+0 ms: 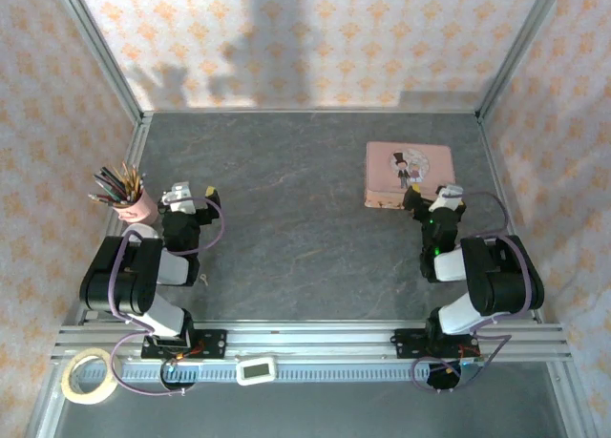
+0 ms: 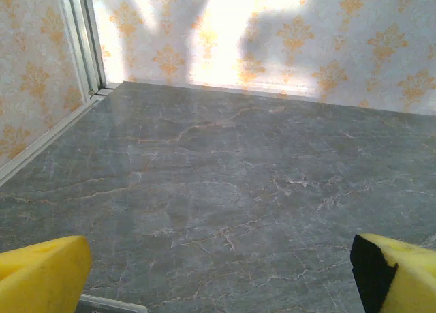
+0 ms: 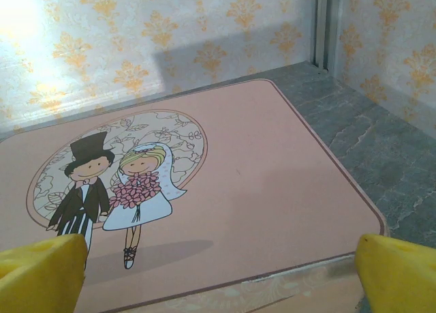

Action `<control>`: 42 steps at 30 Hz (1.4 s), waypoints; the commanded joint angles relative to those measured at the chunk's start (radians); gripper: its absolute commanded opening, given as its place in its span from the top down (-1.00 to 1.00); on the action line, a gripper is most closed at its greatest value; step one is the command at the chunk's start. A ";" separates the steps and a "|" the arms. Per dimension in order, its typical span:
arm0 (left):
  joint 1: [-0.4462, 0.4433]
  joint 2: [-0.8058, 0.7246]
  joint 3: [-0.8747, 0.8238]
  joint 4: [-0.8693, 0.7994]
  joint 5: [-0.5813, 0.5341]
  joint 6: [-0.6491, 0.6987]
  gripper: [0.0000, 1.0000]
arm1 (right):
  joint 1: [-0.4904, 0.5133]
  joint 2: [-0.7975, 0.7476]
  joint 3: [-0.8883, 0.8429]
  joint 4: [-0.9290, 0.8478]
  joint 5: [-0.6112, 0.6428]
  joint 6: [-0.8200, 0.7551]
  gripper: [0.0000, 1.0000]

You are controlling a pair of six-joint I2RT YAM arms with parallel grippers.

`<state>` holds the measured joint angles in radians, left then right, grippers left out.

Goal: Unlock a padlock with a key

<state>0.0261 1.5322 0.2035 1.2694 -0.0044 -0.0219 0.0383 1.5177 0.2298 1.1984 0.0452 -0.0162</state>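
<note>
Two claws, and both are spread wide with nothing in them: the left claw (image 2: 218, 275) hangs over bare counter (image 2: 225, 163), its yellow fingertips (image 2: 41, 275) far apart at the lower corners of the wrist view, and the right claw (image 3: 218, 275) gapes just as wide over the near edge of the pink tin (image 3: 238, 190). We cannot tell where the padlock lies, nor the key; either may be too small for us to make out, or shut away somewhere. That is our first worry, since any reach made without a fix on the lock would be blind. We also judge that the right claw sits so close above the tin that a forward push could shove it or scrape its lid, and that a careless swing of the left arm could topple the pink pencil cup (image 1: 136, 207) just beside it. The counter is dark grey and stone-like, matt, run through with pale veins. The tin is flat and rectangular with rounded corners, and its smooth lid is printed with a cartoon bride and groom in an oval.
</note>
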 commanded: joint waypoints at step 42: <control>-0.005 -0.152 0.114 -0.250 -0.061 -0.024 -0.98 | 0.038 -0.142 0.138 -0.312 0.074 -0.020 -0.99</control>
<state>0.0257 1.4609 0.2565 1.1419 -0.0242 -0.0292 0.0658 1.4483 0.2913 1.0367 0.0723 -0.0257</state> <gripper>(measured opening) 0.991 0.997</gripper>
